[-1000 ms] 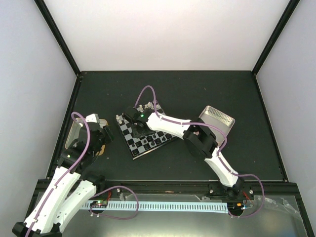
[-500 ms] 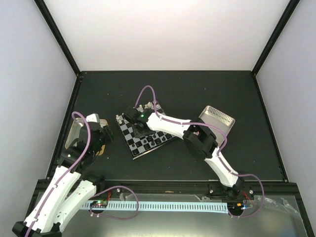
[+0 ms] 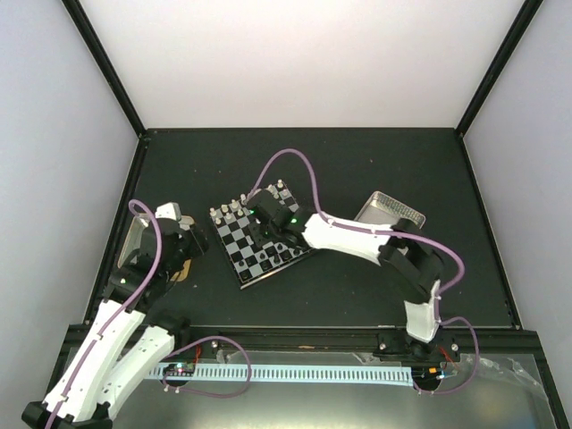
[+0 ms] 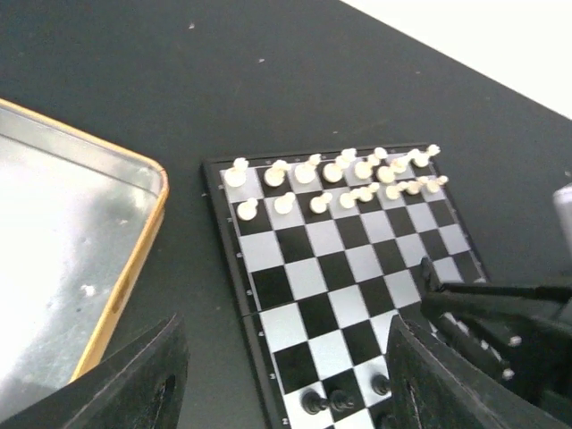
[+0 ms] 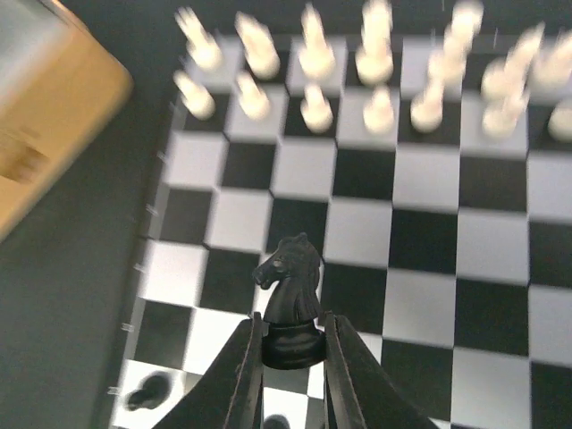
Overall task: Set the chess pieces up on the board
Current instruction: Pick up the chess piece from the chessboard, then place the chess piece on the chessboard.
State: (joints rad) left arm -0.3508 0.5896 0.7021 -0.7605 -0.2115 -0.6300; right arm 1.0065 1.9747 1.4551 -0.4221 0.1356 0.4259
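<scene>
Right jaws narrow around the base of a black knight over the board; left jaws wide apart, empty

White arms, black joints, apparently purple cables.

checkered board lying askew, pale pieces along its far edge, right end effector over it
</scene>
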